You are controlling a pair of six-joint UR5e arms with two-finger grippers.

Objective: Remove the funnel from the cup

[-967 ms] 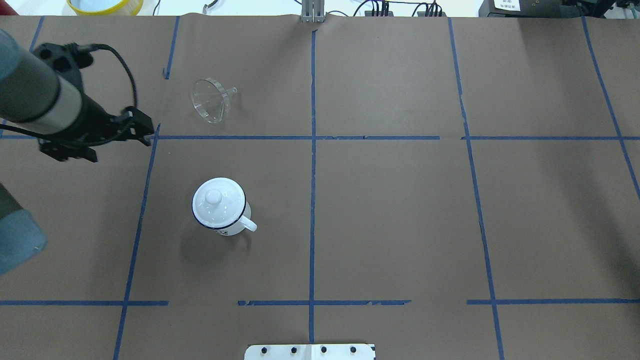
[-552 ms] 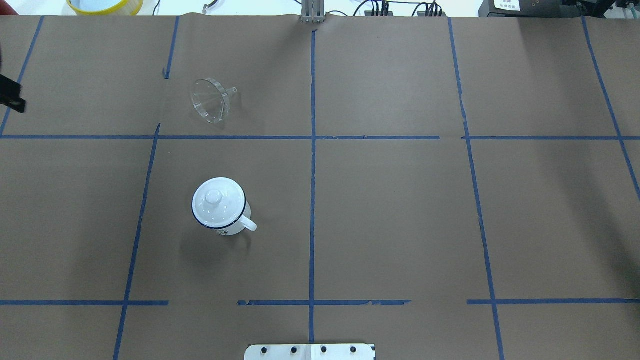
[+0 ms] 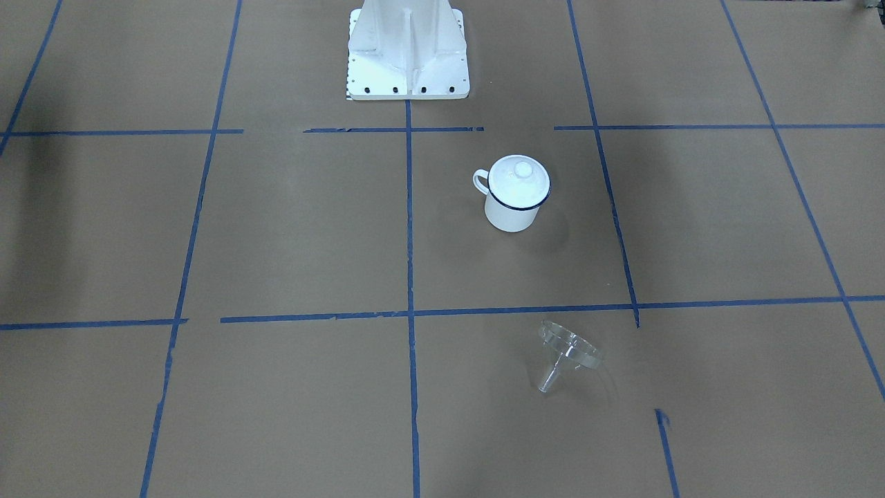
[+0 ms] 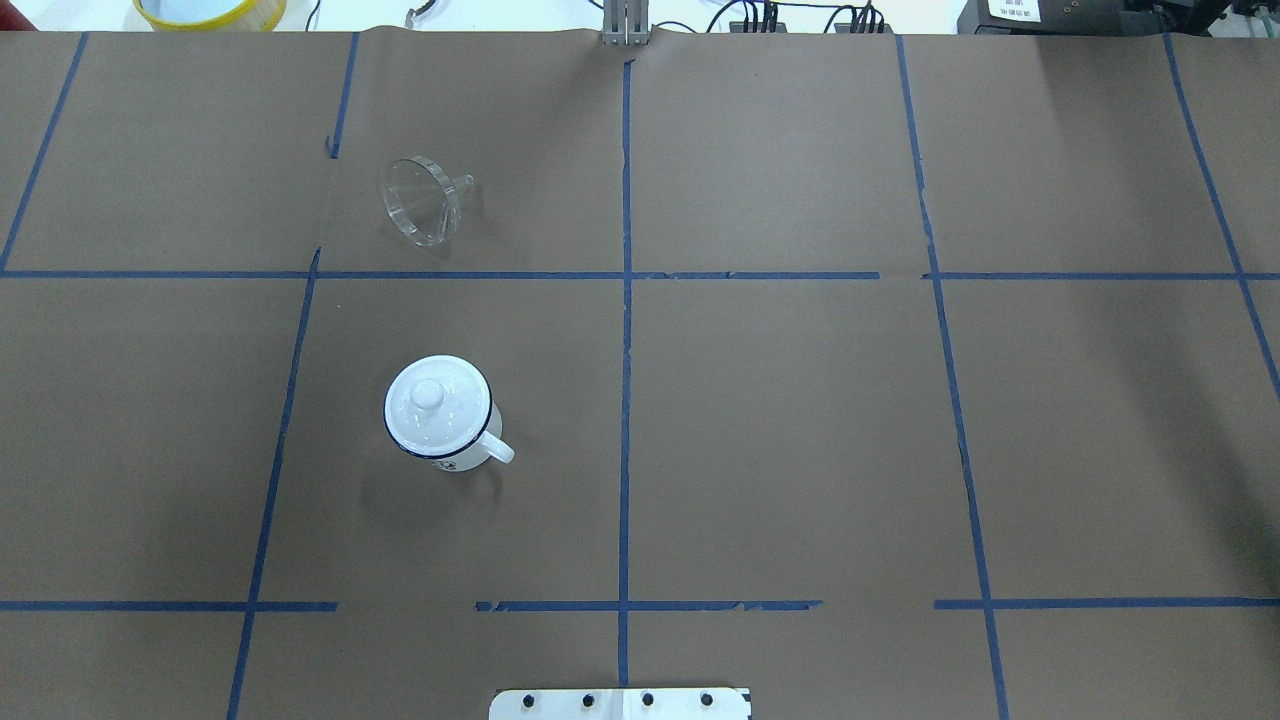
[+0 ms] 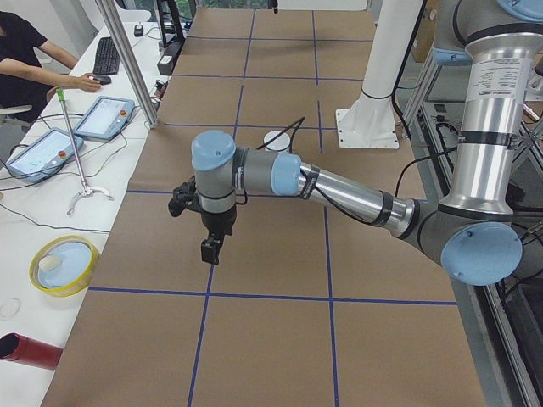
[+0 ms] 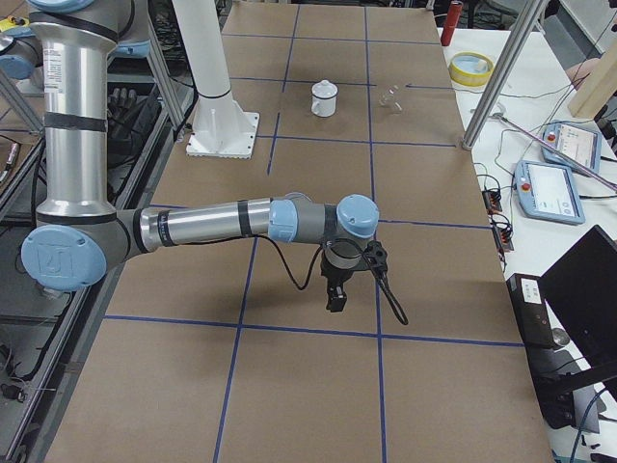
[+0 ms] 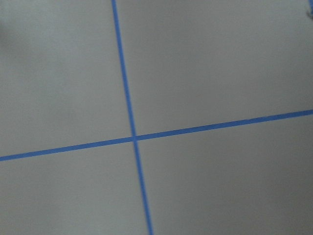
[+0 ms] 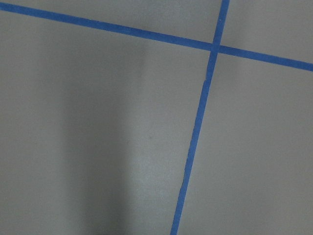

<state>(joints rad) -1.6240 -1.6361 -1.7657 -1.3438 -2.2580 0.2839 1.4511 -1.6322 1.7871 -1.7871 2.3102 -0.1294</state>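
Observation:
The clear funnel (image 4: pixel 422 200) lies on its side on the brown paper, apart from the cup, and also shows in the front view (image 3: pixel 567 353). The white cup (image 4: pixel 462 455) with a dark blue rim stands upright nearer the robot (image 3: pixel 511 211). A white domed lid with a knob (image 4: pixel 428 395) sits on it. My left gripper (image 5: pixel 212 250) hangs over the table's left end, far from both. My right gripper (image 6: pixel 335 297) hangs over the right end. Both show only in the side views, so I cannot tell whether they are open or shut.
The robot's white base (image 3: pixel 406 48) stands at the near table edge. A yellow-rimmed bowl (image 5: pixel 61 264) and a red cylinder (image 5: pixel 25 349) sit off the paper on the far side. An operator (image 5: pixel 25 51) sits at a desk with control tablets (image 5: pixel 38 153).
My left arm has drawn back to the left, out of the overhead view. The funnel and the cup have not moved.

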